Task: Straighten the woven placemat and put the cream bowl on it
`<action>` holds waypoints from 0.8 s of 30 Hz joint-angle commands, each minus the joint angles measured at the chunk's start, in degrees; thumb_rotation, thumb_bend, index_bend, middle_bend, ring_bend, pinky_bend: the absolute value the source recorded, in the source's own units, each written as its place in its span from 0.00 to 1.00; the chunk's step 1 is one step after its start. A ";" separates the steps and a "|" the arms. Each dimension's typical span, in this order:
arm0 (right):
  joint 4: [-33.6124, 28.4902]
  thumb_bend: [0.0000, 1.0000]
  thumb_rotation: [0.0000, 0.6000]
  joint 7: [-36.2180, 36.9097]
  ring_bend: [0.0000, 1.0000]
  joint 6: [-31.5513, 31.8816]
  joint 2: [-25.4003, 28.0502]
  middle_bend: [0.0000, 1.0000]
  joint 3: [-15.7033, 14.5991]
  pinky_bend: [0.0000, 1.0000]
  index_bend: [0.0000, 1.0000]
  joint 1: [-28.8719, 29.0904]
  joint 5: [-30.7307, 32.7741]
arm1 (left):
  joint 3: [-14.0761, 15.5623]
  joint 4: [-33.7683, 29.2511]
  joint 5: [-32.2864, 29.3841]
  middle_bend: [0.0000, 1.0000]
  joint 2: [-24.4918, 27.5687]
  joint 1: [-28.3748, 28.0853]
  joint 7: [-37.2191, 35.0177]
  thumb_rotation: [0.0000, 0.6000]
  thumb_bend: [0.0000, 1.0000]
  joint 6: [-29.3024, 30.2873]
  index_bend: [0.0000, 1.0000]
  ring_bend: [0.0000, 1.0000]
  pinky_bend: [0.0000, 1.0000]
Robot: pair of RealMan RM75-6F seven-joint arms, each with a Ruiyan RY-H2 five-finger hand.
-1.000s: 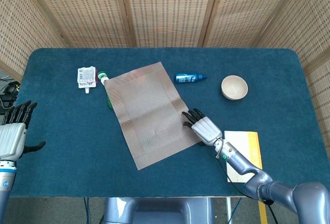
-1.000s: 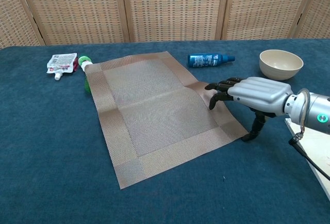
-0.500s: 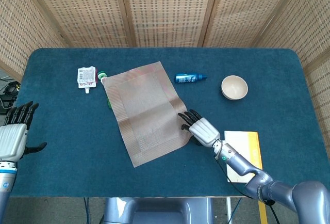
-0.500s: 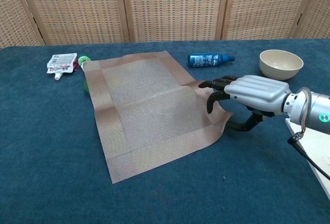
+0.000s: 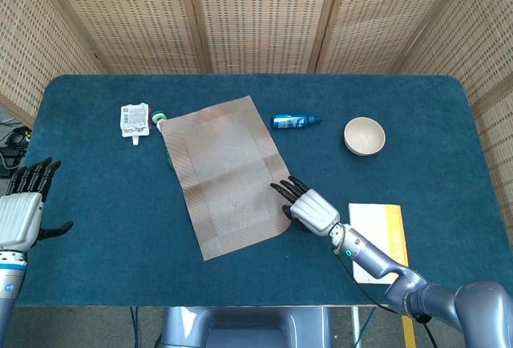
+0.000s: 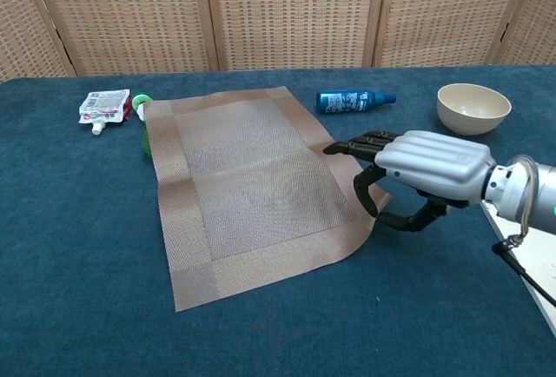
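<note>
The woven tan placemat (image 5: pixel 224 176) lies slightly skewed on the blue table, left of centre. Its near right corner curls up in my right hand (image 5: pixel 309 208). In the chest view that hand (image 6: pixel 426 164) has its fingers on top of the placemat (image 6: pixel 243 177) and its thumb hooked under the lifted edge, pinching it. Well clear of the mat, the cream bowl (image 5: pixel 365 135) stands upright at the right back, and it also shows in the chest view (image 6: pixel 473 108). My left hand (image 5: pixel 20 208) hovers at the table's left edge, fingers spread, holding nothing.
A blue bottle (image 5: pixel 296 120) lies between mat and bowl. A white pouch (image 5: pixel 134 119) and a green-capped item (image 5: pixel 163 127) sit at the mat's far left corner, the green one partly under it. A white and orange booklet (image 5: pixel 381 240) lies near the right front edge.
My right hand has drawn the mat's right corner nearer and leftward. The mat has swung to lie straighter, and its edge now curls up in the hand. The left hand has barely moved.
</note>
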 commanded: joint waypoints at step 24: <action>6.58 0.61 1.00 -12.25 0.00 23.35 19.39 0.15 -12.48 0.00 0.70 -2.40 -25.53 | 0.48 -0.91 1.62 0.00 -0.13 0.85 0.99 1.00 0.00 0.74 0.00 0.00 0.00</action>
